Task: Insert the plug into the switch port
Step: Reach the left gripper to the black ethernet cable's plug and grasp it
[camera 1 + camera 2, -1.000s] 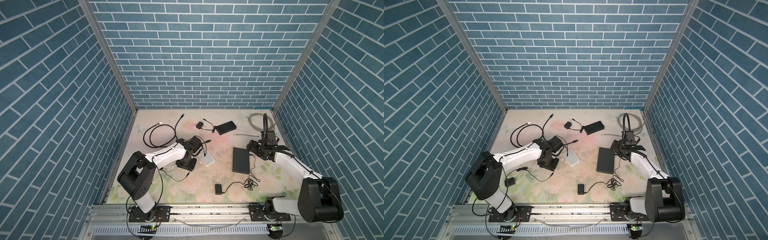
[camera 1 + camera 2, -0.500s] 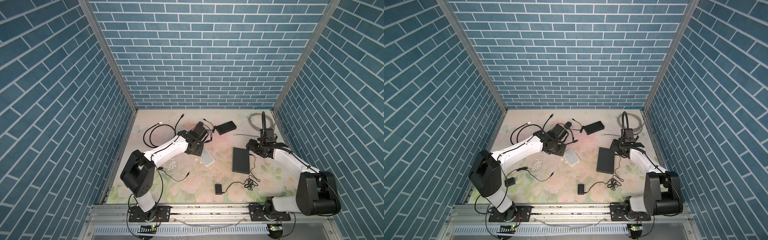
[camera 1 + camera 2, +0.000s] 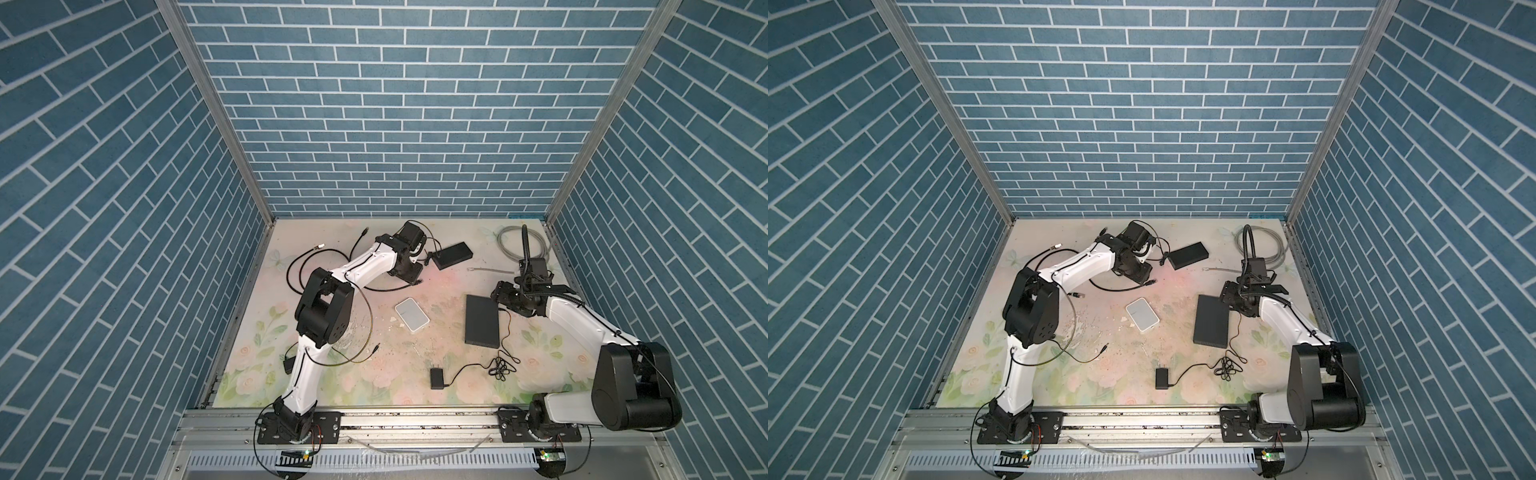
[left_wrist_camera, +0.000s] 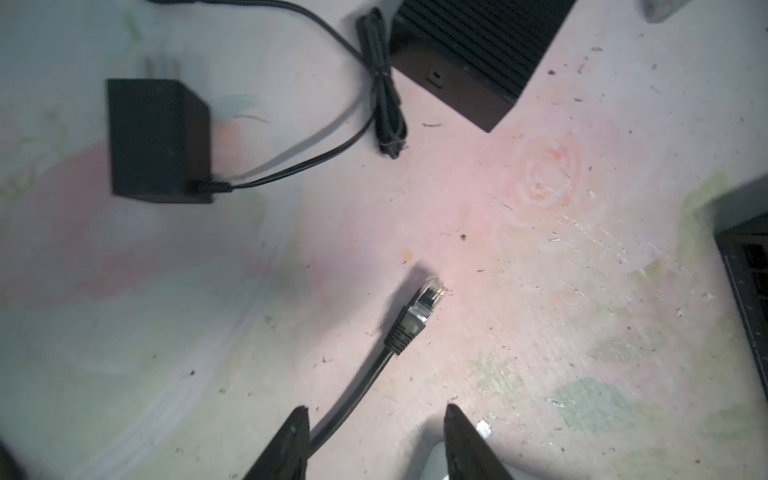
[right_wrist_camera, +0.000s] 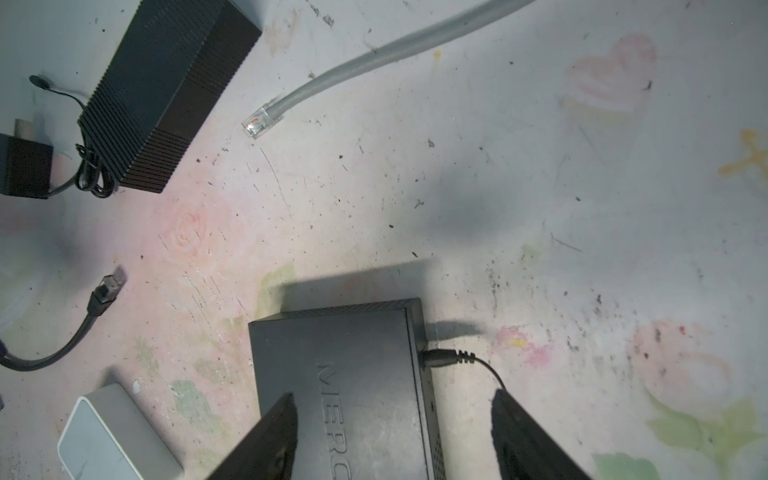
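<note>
The plug (image 4: 420, 306) is a black network connector on a black cable, lying flat on the flowered table; both top views show it (image 3: 420, 281) (image 3: 1153, 282). My left gripper (image 4: 376, 415) hovers open over that cable just behind the plug, the cable running along one finger. The switch (image 3: 481, 322) (image 3: 1212, 328) is a flat black box marked MERC (image 5: 353, 395), with a thin power lead in its side. My right gripper (image 5: 395, 399) is open above the switch's far end, one finger over its top and one past its side. The ports barely show.
A ribbed black power brick (image 3: 452, 255) lies at the back beside a black wall adapter (image 4: 158, 141). A white box (image 3: 411, 314) sits mid-table. A grey cable's clear plug (image 5: 259, 121) lies behind the switch. Another adapter (image 3: 436, 378) is near the front.
My left arm has swung from beside the white box toward the back and now sits over the black cable. The right gripper has narrowed slightly and hardly moved.
</note>
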`<state>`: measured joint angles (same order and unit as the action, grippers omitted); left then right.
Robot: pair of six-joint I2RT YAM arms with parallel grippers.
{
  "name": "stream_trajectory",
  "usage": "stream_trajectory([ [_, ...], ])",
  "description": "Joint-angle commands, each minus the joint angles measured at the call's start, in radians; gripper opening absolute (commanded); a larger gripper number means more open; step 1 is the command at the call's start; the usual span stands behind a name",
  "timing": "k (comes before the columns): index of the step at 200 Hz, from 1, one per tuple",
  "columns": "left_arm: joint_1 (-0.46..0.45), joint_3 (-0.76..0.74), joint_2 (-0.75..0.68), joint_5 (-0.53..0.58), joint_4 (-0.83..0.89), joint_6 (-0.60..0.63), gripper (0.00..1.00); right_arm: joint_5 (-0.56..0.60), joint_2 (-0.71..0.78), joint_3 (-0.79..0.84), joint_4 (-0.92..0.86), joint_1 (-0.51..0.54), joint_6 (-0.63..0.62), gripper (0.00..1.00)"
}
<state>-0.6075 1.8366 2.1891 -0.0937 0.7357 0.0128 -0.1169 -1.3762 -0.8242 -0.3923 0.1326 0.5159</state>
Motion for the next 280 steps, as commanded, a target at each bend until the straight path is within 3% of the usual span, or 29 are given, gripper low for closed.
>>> stream_trajectory([
  [1, -0.003, 0.026, 0.035, -0.074, 0.082, 0.145, 0.54, 0.006, 0.029, -0.044, -0.051, 0.002, -0.021, 0.74],
  [42, 0.010, 0.166, 0.145, -0.064, 0.242, 0.294, 0.53, 0.013, 0.043, -0.044, -0.076, 0.003, -0.014, 0.73],
  [76, 0.014, 0.210, 0.205, -0.009, 0.254, 0.334, 0.49, 0.023, 0.058, -0.045, -0.097, 0.003, -0.013, 0.73],
  [110, 0.015, 0.260, 0.250, -0.037, 0.269, 0.377, 0.28, 0.013, 0.070, -0.057, -0.110, 0.003, -0.005, 0.72],
  [136, 0.015, 0.228, 0.239, -0.093, 0.224, 0.437, 0.11, -0.064, 0.071, -0.075, -0.099, 0.005, 0.011, 0.67],
  [160, 0.015, 0.209, 0.203, -0.145, 0.165, 0.487, 0.02, -0.198, 0.052, -0.076, -0.006, 0.029, 0.067, 0.63],
  [201, -0.025, 0.214, 0.123, -0.236, 0.166, 0.605, 0.02, -0.315, -0.070, -0.086, 0.237, 0.143, 0.254, 0.62],
  [233, -0.054, 0.127, 0.063, -0.303, 0.108, 0.690, 0.02, -0.397, -0.168, -0.033, 0.506, 0.150, 0.439, 0.57],
  [261, -0.064, 0.065, 0.020, -0.343, 0.051, 0.740, 0.03, -0.436, -0.226, -0.008, 0.644, 0.150, 0.506, 0.50],
  [280, -0.073, 0.047, 0.006, -0.343, 0.020, 0.760, 0.03, -0.464, -0.269, -0.003, 0.714, 0.147, 0.535, 0.39],
])
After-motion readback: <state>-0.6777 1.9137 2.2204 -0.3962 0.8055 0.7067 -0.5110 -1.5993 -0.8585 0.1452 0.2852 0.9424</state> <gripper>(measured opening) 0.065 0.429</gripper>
